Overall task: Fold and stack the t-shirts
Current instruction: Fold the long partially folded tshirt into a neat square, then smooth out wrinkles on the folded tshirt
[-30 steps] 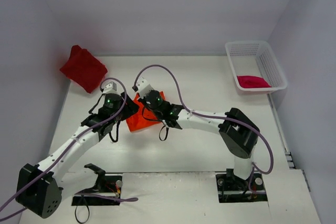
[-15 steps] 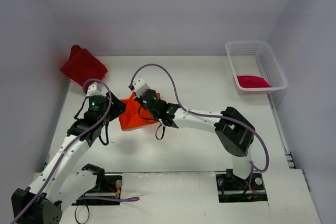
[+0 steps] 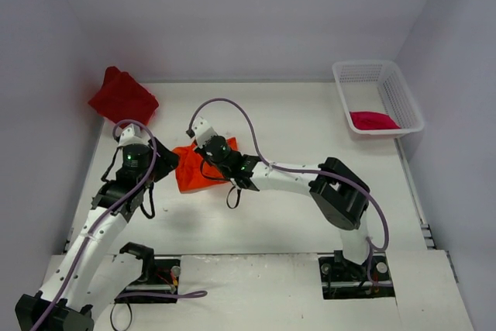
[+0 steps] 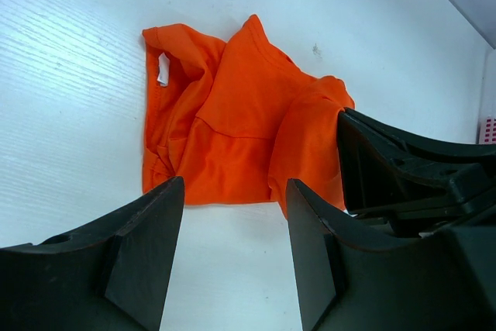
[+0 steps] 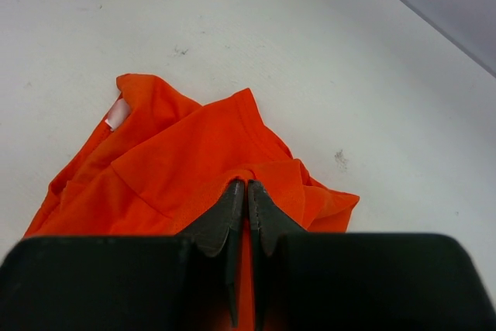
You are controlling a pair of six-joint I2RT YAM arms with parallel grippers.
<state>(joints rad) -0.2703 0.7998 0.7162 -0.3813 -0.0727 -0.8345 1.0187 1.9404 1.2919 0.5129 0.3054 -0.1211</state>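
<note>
Here, the white table (image 3: 310, 114) is the biggest thing, and two white and black arms reach out over it. The left arm (image 3: 97, 226) comes up from the near left corner. The right arm (image 3: 291, 178) bends across from the near right side toward the middle.

The orange t-shirt (image 3: 194, 174) lies in a crumpled bunch on the table, a bit left of the middle, between the two arms. The dark red t-shirt (image 3: 122, 98) sits in a heap at the far left corner, well apart from the orange one. The pink t-shirt (image 3: 373, 120) lies inside the white basket (image 3: 364, 74) at the far right of the table.

The right hand (image 5: 246, 187) is on top of the orange t-shirt. Its two fingers are pressed together and pinch a small raised fold of the orange cloth near the middle of the bunch.

The left hand (image 4: 232, 191) is just beside the left side of the orange t-shirt. Its fingers are apart and nothing is between them. The orange cloth shows past the gap.

A small white tag (image 4: 163, 69) sits at the neck of the orange t-shirt.
</note>
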